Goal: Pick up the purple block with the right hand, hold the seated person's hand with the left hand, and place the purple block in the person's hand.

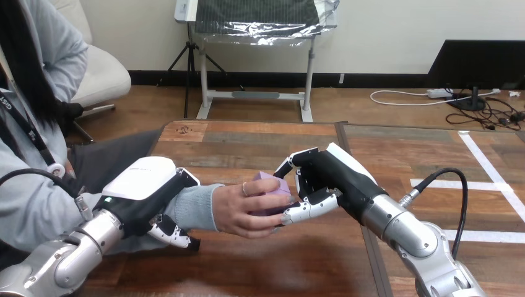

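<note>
The purple block (273,187) lies in the person's hand (244,210) above the table's middle, with the person's fingers curled over it. My right hand (328,176) reaches in from the right. Its fingers curl toward the block's top right and its thumb lies under the block, against the person's fingertips. My left hand (145,189) sits over the person's grey-sleeved wrist (195,207), and its fingers (170,233) curl round beneath the sleeve.
The wooden table (260,142) stretches ahead and to the right, with a seam (347,145) down its middle. The person sits at the left edge. A black cable (458,185) loops off my right forearm.
</note>
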